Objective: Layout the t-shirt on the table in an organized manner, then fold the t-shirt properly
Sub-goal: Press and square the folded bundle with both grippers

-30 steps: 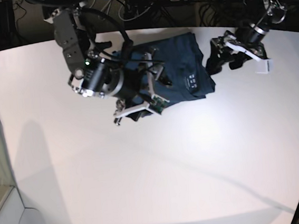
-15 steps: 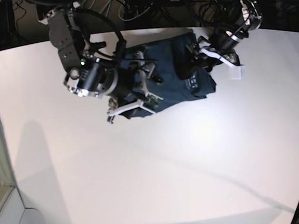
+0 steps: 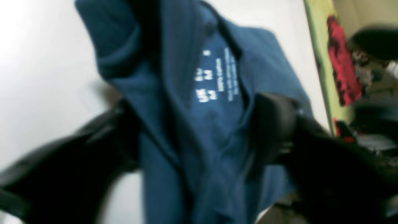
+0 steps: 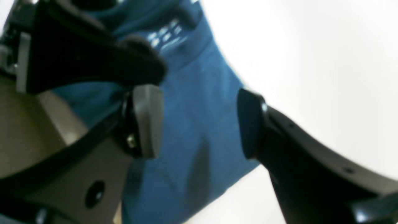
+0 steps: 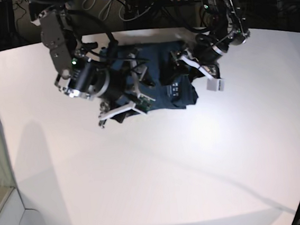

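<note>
The table [image 5: 146, 187] takes up nearly all of the base view, bare and white, and the shirt [image 5: 162, 71] lies in a dark, fairly flat bundle near its far edge, already folded up. Both arms crowd over that bundle from opposite sides. The right gripper [image 4: 199, 124] hangs over the bundle's left part in the base view, its jaws plainly apart with blue cloth showing through the gap and nothing pinched between them. The left gripper [image 3: 199, 137] straddles a raised ridge of cloth just below the white neck label [image 3: 216, 76], a dark finger on either side of the fold (the view is blurred, so I cannot tell whether the fingers are already biting the cloth or only flanking it). The ridge runs away from the left wrist camera, along the line between the fingers, so a pinch here would catch the collar zone. Judging by that, the left arm is the nearer one to the neckline and looks best placed to lift and straighten.
</note>
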Available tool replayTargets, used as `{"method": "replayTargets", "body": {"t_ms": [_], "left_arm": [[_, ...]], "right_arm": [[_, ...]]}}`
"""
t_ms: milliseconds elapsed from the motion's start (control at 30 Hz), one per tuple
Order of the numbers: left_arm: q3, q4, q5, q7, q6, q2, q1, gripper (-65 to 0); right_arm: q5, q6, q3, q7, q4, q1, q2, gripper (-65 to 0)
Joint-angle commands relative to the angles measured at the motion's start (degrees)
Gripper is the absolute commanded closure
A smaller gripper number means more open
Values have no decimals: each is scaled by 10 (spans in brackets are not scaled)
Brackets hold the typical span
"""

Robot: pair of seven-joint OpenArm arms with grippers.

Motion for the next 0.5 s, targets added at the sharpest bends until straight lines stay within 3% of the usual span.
{"method": "replayTargets", "body": {"t_ms": [0, 133, 267, 467], "left_arm": [[9, 1, 16, 16, 9, -9, -11, -319], [38, 0, 54, 21, 9, -23, -43, -2], [72, -24, 138, 22, 10, -23, -88, -35], [130, -89, 196, 19, 2, -34, -175, -2]], "right_arm": [[6, 0, 23, 11, 11, 8, 1, -379], [8, 0, 111, 10, 16, 11, -2, -379], [8, 0, 197, 10, 23, 11, 7, -379], [5, 0, 331, 10, 22, 6, 32, -379]]}}
